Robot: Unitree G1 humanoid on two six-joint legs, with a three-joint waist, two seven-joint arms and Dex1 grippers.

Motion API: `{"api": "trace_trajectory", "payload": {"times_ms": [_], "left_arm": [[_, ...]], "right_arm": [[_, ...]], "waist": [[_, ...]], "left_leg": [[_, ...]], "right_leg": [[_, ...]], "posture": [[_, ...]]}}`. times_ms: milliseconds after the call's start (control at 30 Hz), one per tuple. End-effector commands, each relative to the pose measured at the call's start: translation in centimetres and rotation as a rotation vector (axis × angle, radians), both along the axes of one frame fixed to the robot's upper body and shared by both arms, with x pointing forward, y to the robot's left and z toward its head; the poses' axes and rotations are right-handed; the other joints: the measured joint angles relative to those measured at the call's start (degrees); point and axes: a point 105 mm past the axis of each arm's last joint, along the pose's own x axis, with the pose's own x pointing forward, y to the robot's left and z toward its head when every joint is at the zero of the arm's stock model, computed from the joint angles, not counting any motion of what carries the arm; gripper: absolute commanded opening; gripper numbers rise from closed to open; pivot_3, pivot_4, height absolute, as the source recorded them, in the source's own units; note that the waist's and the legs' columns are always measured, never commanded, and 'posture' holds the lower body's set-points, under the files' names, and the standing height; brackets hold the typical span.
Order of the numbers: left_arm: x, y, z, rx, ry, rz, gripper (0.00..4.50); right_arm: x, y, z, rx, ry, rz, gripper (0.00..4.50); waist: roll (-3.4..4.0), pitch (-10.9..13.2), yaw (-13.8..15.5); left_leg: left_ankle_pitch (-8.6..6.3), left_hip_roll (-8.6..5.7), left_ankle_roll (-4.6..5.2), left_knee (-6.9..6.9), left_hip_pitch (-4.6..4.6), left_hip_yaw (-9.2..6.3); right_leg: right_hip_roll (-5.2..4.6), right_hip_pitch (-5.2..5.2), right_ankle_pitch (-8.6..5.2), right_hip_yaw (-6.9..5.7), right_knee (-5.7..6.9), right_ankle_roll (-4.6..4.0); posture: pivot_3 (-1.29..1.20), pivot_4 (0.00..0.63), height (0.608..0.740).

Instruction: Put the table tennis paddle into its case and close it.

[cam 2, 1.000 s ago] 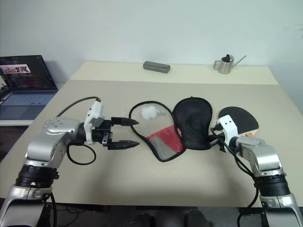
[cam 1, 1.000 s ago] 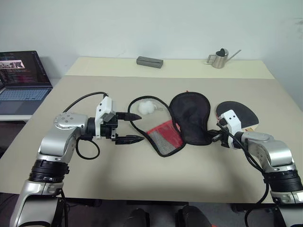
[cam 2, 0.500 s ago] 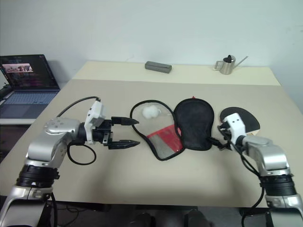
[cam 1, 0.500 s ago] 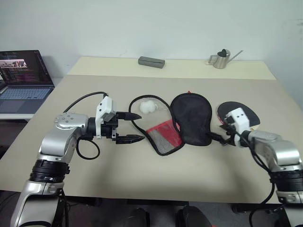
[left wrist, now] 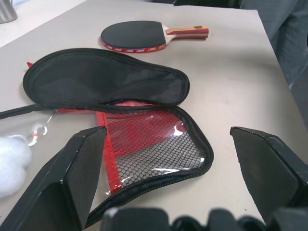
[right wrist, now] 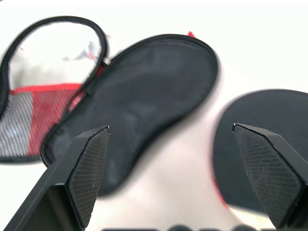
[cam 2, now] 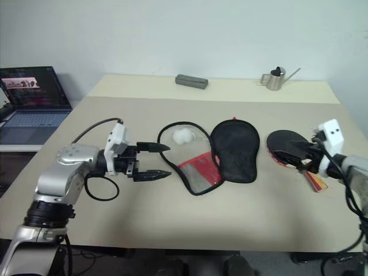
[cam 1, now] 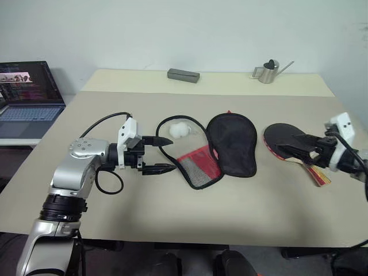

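Currently the black-faced, wooden-handled table tennis paddle (cam 1: 290,141) lies flat just below the spread, empty right gripper (cam 1: 303,150), handle toward the robot. The left gripper (cam 1: 163,154), also spread and empty, sits beside the unzipped black-and-red fabric case (cam 1: 221,150).

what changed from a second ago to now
The right gripper let go of the case at its right edge, opened, and pulled back to the right, now over the table tennis paddle. The left gripper stayed open beside the case; case and paddle stayed put.
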Motion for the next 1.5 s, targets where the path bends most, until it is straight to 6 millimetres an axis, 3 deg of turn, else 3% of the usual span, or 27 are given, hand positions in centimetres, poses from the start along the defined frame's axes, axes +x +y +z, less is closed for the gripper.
{"api": "trace_trajectory", "payload": {"times_ms": [33,267,700,1133,1233,1500], "left_arm": [[0.1,-0.5,1.2,-0.013,-0.049,-0.034,4.5],[0.9,-1.7,1.9,-0.012,-0.111,-0.059,4.5],[1.1,-2.5,2.3,-0.006,-0.129,-0.096,4.5],[1.0,-1.7,2.2,0.003,-0.133,-0.067,4.5],[1.1,-1.6,2.2,0.002,-0.134,-0.062,4.5],[1.1,-1.5,2.1,-0.005,-0.132,-0.048,4.5]], "right_arm": [[-0.6,-2.0,0.8,-0.028,-0.027,-0.045,4.48],[-0.6,-5.2,-1.1,-0.069,0.045,-0.153,4.48],[1.7,-6.5,-5.3,-0.08,0.153,-0.197,4.48],[1.9,-7.9,-8.5,-0.129,0.226,-0.229,4.48],[2.0,-8.0,-9.0,-0.125,0.241,-0.255,3.83],[1.5,-7.7,-10.2,-0.101,0.291,-0.272,1.15]], "waist": [[0.0,0.0,0.01],[-0.01,-0.01,-0.07],[0.0,-0.01,-0.16],[-0.02,-0.02,-0.11],[-0.04,-0.03,-0.11],[-0.1,-0.08,-0.16]], "left_leg": [[0.0,0.0,0.0,0.0,0.0,0.01],[0.0,0.01,0.0,0.03,0.03,0.08],[0.01,0.06,0.0,0.05,0.05,0.11],[0.01,0.06,-0.01,0.1,0.07,0.13],[0.01,0.06,-0.01,0.13,0.07,0.14],[0.01,0.14,-0.01,0.13,0.1,0.14]], "right_leg": [[0.0,0.0,0.0,0.01,0.0,0.0],[0.13,0.01,0.01,0.02,0.04,0.0],[0.31,0.01,0.03,0.06,0.04,-0.01],[0.32,0.03,0.05,0.06,0.04,0.0],[0.32,0.04,0.08,0.05,0.04,0.03],[0.42,0.04,0.11,0.08,0.04,-0.01]], "posture": [[0.0,0.15,0.74],[0.0,0.15,0.74],[0.0,0.15,0.74],[0.0,0.15,0.74],[0.0,0.15,0.74],[0.0,0.15,0.74]]}}
